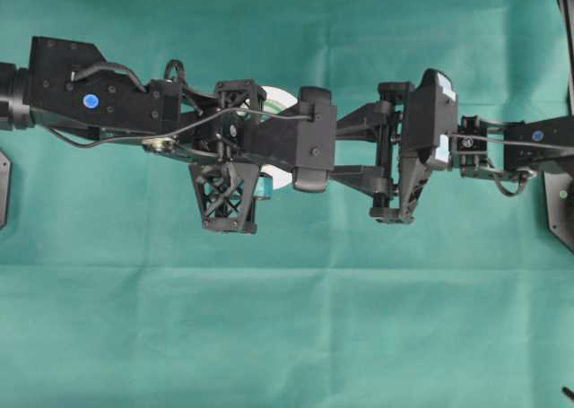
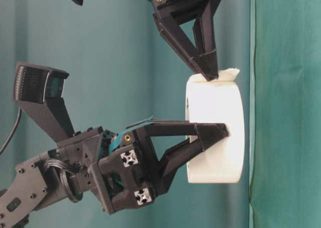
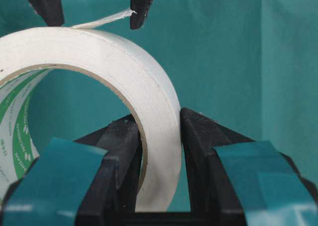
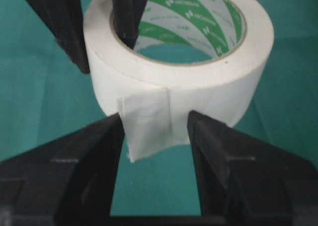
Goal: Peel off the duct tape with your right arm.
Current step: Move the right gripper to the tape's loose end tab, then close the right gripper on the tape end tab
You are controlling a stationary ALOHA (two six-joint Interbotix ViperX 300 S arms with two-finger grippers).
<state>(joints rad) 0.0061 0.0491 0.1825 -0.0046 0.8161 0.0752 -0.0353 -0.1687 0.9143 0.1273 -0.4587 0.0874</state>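
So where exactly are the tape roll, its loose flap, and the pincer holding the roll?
tape roll (image 4: 208,89), right wrist view, white outer wall.
loose flap (image 4: 146,124), right wrist view, middle of the hanging strip.
left pincer (image 3: 161,136), left wrist view, between its tips, clamping the roll's wall.
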